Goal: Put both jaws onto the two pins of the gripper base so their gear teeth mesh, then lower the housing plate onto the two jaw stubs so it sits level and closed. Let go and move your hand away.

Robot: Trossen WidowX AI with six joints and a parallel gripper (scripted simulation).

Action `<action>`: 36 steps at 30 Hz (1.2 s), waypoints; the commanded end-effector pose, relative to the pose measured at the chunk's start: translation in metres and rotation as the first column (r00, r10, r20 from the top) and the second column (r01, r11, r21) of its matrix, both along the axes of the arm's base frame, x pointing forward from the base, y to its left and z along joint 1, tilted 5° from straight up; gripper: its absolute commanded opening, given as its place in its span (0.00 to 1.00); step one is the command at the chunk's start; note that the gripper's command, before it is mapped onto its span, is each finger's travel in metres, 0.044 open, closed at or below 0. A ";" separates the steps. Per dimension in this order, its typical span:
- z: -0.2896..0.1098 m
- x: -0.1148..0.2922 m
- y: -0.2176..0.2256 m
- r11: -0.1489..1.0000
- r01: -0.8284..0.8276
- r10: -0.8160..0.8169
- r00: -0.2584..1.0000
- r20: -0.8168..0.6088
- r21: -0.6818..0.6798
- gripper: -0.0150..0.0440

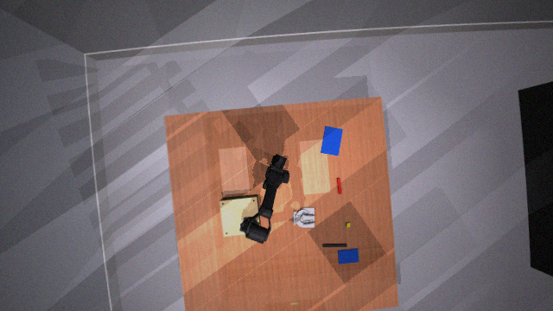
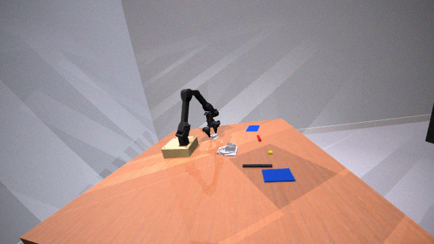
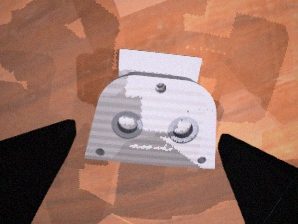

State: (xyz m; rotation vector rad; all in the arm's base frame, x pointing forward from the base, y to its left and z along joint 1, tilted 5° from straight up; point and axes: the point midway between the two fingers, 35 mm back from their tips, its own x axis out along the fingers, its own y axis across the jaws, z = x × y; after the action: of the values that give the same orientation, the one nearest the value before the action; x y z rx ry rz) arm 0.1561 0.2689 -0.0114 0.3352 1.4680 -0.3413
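The white gripper base (image 1: 312,225) (image 2: 234,154) lies on the table to the right of the arm in the top view. Two grey-white jaws (image 1: 307,218) (image 2: 231,146) show on top of it, side by side; their tooth mesh is too small to judge. The housing plate (image 3: 150,107) (image 2: 214,137), white with a rounded edge, two large round holes and several small ones, lies apart from the base. The arm hides it in the top view. My gripper (image 3: 149,133) (image 2: 213,134) is open and empty, low over the plate, one finger on each side of it.
Blue flat blocks (image 1: 332,141) (image 1: 348,256) (image 2: 253,128) (image 2: 278,175) lie at the right. A red rod (image 1: 339,186) (image 2: 258,137), a yellow cube (image 1: 348,225) (image 2: 270,152) and a black bar (image 1: 334,245) (image 2: 257,165) lie beyond the gripper base. The arm stands on a pale yellow box (image 1: 233,216) (image 2: 176,153).
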 end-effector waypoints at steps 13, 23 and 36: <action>-0.012 0.000 -0.003 1.000 -0.003 0.003 1.000 0.001 -0.009 1.00; -0.013 0.001 -0.003 1.000 -0.003 0.003 1.000 0.001 -0.009 1.00; -0.012 0.000 -0.002 1.000 0.000 0.000 1.000 -0.003 -0.006 0.93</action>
State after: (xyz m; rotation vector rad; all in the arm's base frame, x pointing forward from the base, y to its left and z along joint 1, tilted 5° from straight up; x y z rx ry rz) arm 0.1559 0.2665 -0.0239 0.3300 1.4698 -0.3465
